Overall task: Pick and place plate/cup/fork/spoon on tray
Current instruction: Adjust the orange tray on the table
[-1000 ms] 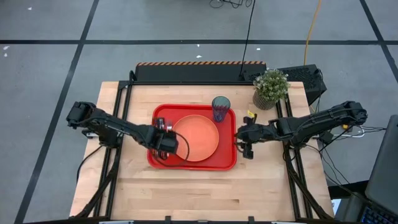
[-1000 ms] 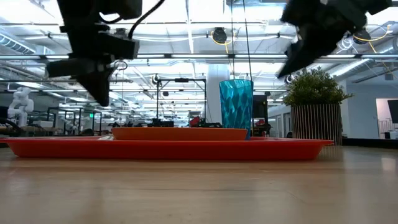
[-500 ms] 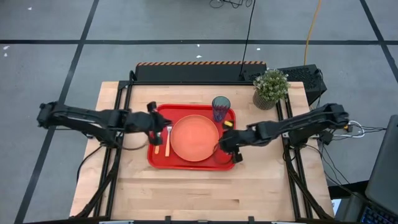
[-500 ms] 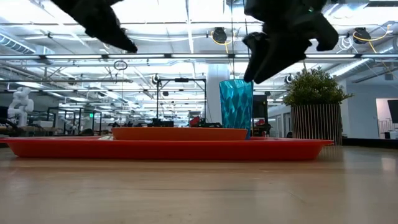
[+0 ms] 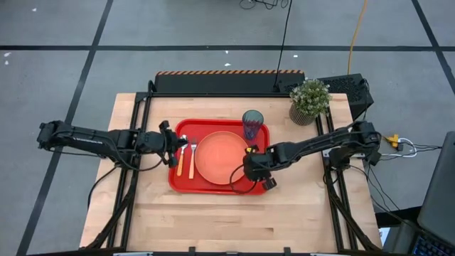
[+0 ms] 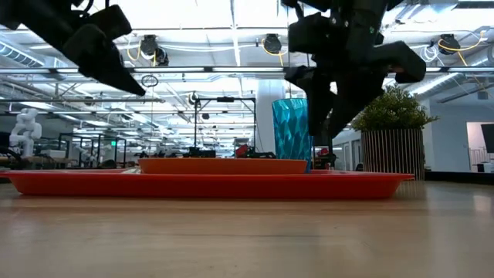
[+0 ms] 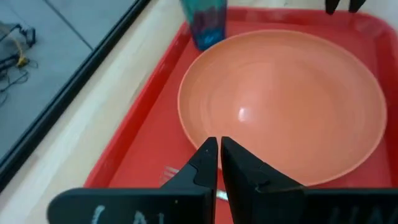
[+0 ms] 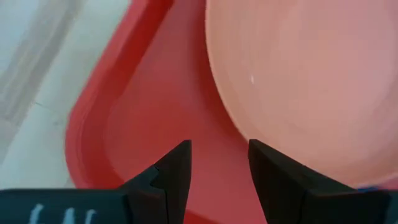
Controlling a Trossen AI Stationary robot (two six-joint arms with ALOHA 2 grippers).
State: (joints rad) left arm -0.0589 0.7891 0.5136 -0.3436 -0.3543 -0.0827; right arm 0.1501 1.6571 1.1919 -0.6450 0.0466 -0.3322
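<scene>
The red tray (image 5: 216,185) lies mid-table with the orange plate (image 5: 222,158) on it. The teal cup (image 5: 252,124) stands upright in the tray's far right corner. The spoon (image 5: 180,160) and the fork (image 5: 192,161) lie side by side on the tray floor left of the plate, metal ends toward the far edge. My left gripper (image 5: 170,141) is shut and empty above the tray's left rim; its wrist view (image 7: 219,152) looks across the plate (image 7: 280,106). My right gripper (image 5: 249,169) is open and empty above the tray's near right part, beside the plate's rim (image 8: 236,124).
A small potted plant (image 5: 309,99) stands at the table's far right, also showing in the low view (image 6: 394,131). A black box (image 5: 348,87) sits behind it. Bare wood (image 5: 227,217) lies between the tray and the table's near edge.
My left gripper has risen from over the tray's left part, uncovering the spoon and fork. My right gripper has gone from beside the tray's right rim toward the table's left, over the tray, and has tipped to point down.
</scene>
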